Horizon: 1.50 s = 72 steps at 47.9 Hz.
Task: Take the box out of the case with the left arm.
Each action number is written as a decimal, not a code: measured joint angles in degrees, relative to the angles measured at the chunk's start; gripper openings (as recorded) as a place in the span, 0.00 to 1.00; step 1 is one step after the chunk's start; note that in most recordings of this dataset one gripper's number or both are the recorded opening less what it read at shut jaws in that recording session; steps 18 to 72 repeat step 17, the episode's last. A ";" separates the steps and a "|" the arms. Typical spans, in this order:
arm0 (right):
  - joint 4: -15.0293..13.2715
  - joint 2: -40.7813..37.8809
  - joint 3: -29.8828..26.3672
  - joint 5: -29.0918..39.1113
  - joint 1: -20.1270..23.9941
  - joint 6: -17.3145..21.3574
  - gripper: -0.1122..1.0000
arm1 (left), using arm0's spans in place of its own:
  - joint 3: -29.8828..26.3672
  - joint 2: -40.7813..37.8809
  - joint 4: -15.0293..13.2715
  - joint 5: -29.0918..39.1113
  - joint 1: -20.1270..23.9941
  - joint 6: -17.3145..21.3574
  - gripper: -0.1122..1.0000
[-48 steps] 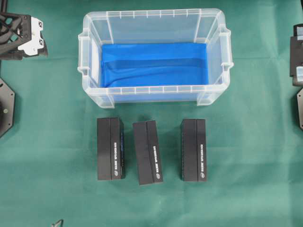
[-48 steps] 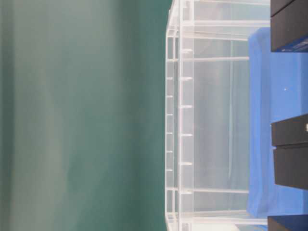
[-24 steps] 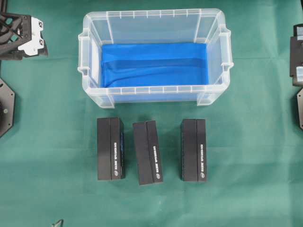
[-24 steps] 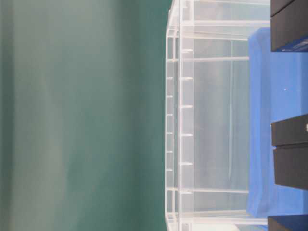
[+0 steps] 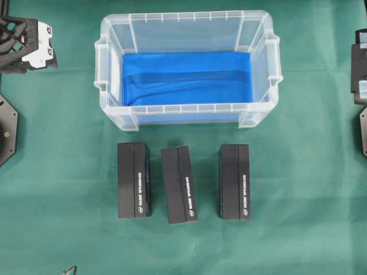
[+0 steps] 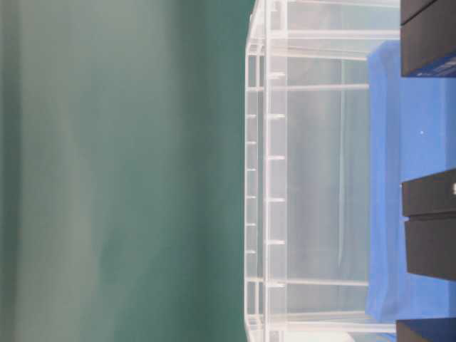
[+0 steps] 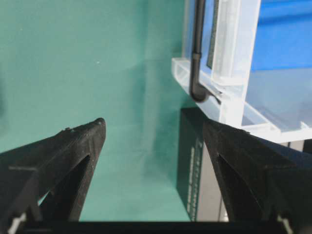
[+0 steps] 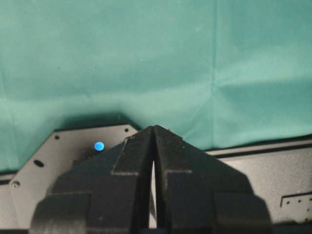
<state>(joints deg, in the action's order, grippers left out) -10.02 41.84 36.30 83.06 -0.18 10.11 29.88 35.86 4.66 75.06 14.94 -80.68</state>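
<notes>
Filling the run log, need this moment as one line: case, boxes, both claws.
case: only blue lining inside | three black boxes: on cloth in front | left claw: open, empty, beside case | right claw: shut, empty

The case [image 5: 187, 34] stands open-topped; three boxes [image 5: 134, 180] line its near side

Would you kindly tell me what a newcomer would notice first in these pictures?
The clear case with its bright blue lining sits at the top centre of the green cloth, with no box inside. Three black boxes lie in a row just below it.
</notes>
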 measured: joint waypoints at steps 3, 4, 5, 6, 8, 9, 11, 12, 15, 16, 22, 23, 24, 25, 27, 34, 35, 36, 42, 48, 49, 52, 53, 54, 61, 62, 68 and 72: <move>0.00 0.00 0.00 -0.09 0.00 0.00 0.10 | 0.18 0.18 0.00 0.00 0.00 -0.09 0.78; 0.00 0.00 0.09 -0.09 0.00 0.09 0.10 | 0.18 0.26 0.09 0.00 0.00 -0.09 0.78; 0.00 0.00 0.00 -0.09 0.09 0.09 0.10 | 0.26 0.26 0.00 0.00 0.00 -0.18 0.78; 0.00 0.00 0.00 -0.09 0.00 0.09 0.10 | 0.26 0.26 0.09 0.00 -0.09 -0.09 0.78; 0.00 0.00 0.00 -0.09 0.09 0.09 0.10 | 0.26 0.26 0.00 0.00 0.00 -0.09 0.78; 0.00 0.00 0.00 -0.09 0.00 0.09 0.10 | 0.26 0.26 0.09 0.00 0.00 -0.09 0.78; 0.00 0.00 0.00 -0.09 0.09 0.09 0.10 | 0.26 0.26 0.00 0.00 0.00 -0.09 0.78; 0.00 0.00 0.00 -0.09 0.09 0.00 0.10 | 0.26 0.26 0.00 0.00 -0.09 -0.09 0.78; 0.00 0.00 0.00 -0.09 0.00 0.09 0.10 | 0.26 0.26 0.00 0.09 0.00 -0.09 0.78; 0.00 0.00 0.00 -0.09 0.00 0.09 0.10 | 0.26 0.26 0.00 0.09 0.00 -0.18 0.78; 0.00 0.00 0.00 -0.09 0.09 0.09 0.10 | 0.26 0.26 0.09 0.00 -0.09 -0.18 0.78; 0.00 0.00 0.00 -0.09 0.09 0.09 0.10 | 0.26 0.26 0.09 0.00 -0.09 -0.18 0.78; 0.00 0.00 0.00 -0.09 0.09 0.09 0.10 | 0.26 0.26 0.09 0.00 -0.09 -0.18 0.78; 0.00 0.00 0.00 -0.09 0.09 0.09 0.10 | 0.26 0.26 0.09 0.00 -0.09 -0.18 0.78; 0.00 0.00 0.00 -0.09 0.09 0.09 0.10 | 0.26 0.26 0.09 0.00 -0.09 -0.18 0.78; 0.00 0.00 0.00 -0.09 0.09 0.09 0.10 | 0.26 0.26 0.09 0.00 -0.09 -0.18 0.78; 0.00 0.00 0.00 -0.09 0.09 0.09 0.10 | 0.26 0.26 0.09 0.00 -0.09 -0.18 0.78; 0.00 0.00 0.00 -0.09 0.09 0.09 0.10 | 0.26 0.26 0.09 0.00 -0.09 -0.18 0.78; 0.00 0.00 0.00 -0.09 0.09 0.09 0.10 | 0.26 0.26 0.09 0.00 -0.09 -0.18 0.78; 0.00 0.00 0.00 -0.09 0.09 0.09 0.10 | 0.26 0.26 0.09 0.00 -0.09 -0.18 0.78; 0.00 0.00 0.00 -0.09 0.09 0.09 0.10 | 0.26 0.26 0.09 0.00 -0.09 -0.18 0.78; 0.00 0.00 0.00 -0.09 0.09 0.09 0.10 | 0.26 0.26 0.09 0.00 -0.09 -0.18 0.78; 0.00 0.00 0.00 -0.09 0.09 0.09 0.10 | 0.26 0.26 0.09 0.00 -0.09 -0.18 0.78; 0.00 0.00 0.00 -0.09 0.09 0.09 0.10 | 0.26 0.26 0.09 0.00 -0.09 -0.18 0.78; 0.00 0.00 0.00 -0.09 0.09 0.09 0.10 | 0.26 0.26 0.09 0.00 -0.09 -0.18 0.78; 0.00 0.00 0.00 -0.09 0.09 0.09 0.10 | 0.26 0.26 0.09 0.00 -0.09 -0.18 0.78; 0.00 0.00 0.00 -0.09 0.09 0.09 0.10 | 0.26 0.26 0.09 0.00 -0.09 -0.18 0.78; 0.00 0.00 0.00 -0.09 0.09 0.09 0.10 | 0.26 0.26 0.09 0.00 -0.09 -0.18 0.78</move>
